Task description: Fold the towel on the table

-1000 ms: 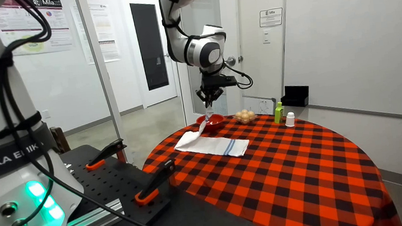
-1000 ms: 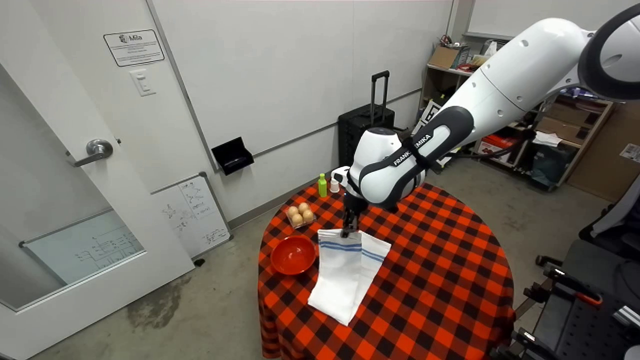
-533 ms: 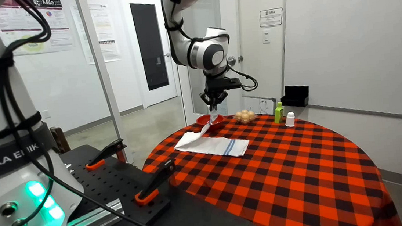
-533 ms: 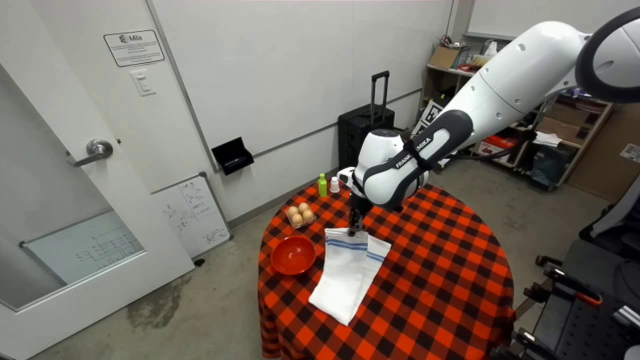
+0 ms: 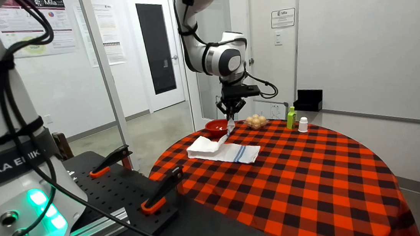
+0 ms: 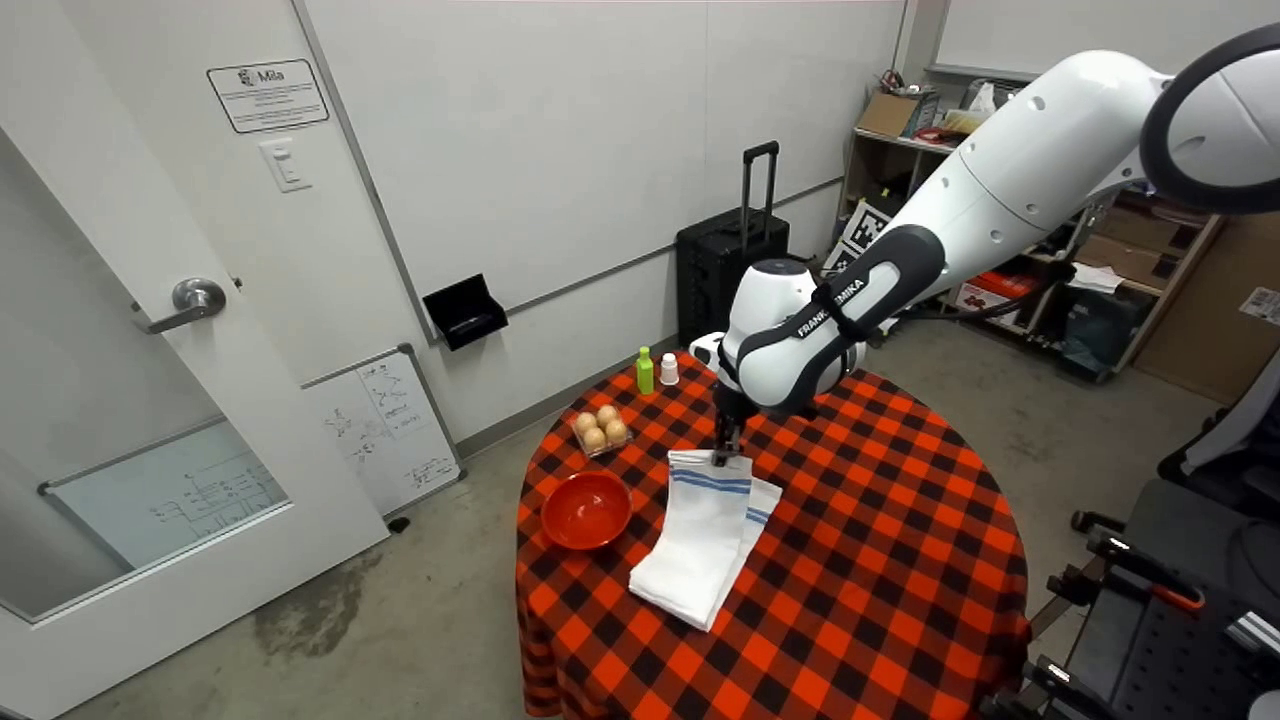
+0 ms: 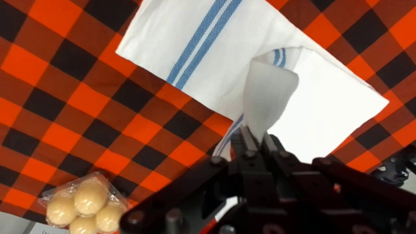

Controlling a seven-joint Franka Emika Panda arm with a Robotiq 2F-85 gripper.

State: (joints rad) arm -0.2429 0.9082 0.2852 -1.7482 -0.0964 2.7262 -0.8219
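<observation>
bowl: off left of the gripper, prob kept out of the fold's way
towel: draped from the gripper down onto the table, presumably mid-fold
gripper: pinching the raised end, imo for doubling it over

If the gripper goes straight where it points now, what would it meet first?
Probably the lower layer of the towel it grips; possibly the cloth-covered table beside it, as depth is unclear.

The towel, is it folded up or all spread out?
Partly folded: in an exterior view, part of the towel lies on the table, while one striped end is held up by the gripper.
</observation>
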